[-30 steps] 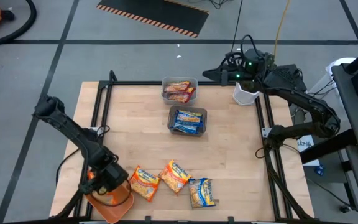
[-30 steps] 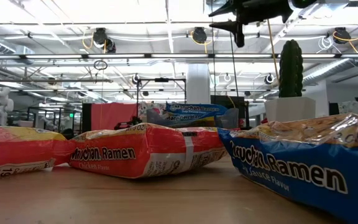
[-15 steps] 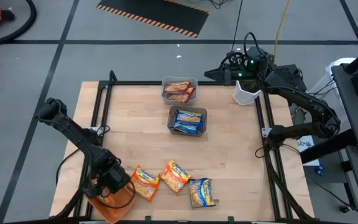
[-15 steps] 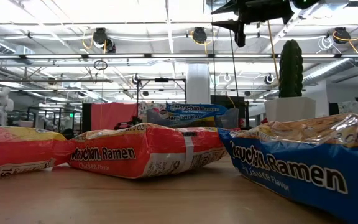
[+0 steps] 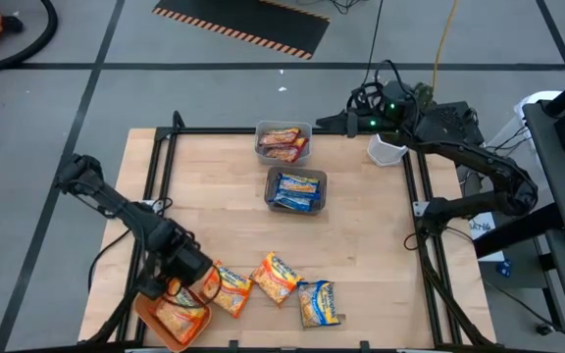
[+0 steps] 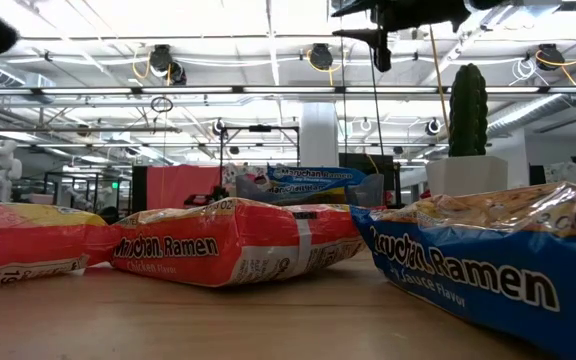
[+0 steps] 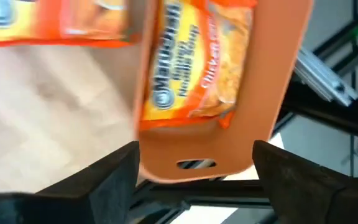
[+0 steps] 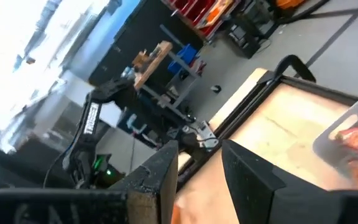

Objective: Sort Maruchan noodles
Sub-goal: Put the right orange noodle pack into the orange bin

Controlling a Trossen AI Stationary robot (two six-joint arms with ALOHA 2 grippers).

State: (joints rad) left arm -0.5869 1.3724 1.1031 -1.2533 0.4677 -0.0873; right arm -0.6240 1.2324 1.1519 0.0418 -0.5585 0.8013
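An orange tray (image 5: 148, 306) at the table's near left corner holds an orange-yellow Maruchan packet (image 5: 180, 317), which lies flat in it (image 7: 191, 68). My left gripper (image 5: 186, 275) hangs open just above the tray's far side (image 7: 194, 171), its fingers wide apart and touching nothing. Two orange packets (image 5: 229, 287) (image 5: 276, 277) and a blue-and-yellow one (image 5: 319, 302) lie flat on the table near its front edge. My right gripper (image 5: 333, 121) is held high and level over the far right corner, its fingers a little apart with nothing between them (image 8: 197, 171).
Two grey bins stand at the far middle: one (image 5: 283, 142) with reddish packets, one (image 5: 296, 189) with blue packets. A white pot (image 5: 385, 149) with a cactus (image 6: 468, 110) stands at the far right. A black frame (image 5: 155, 176) runs round the table.
My left gripper has risen and drawn back from over the orange tray toward the table's far edge. The orange-yellow packet, held by the gripper before, now lies in the tray.
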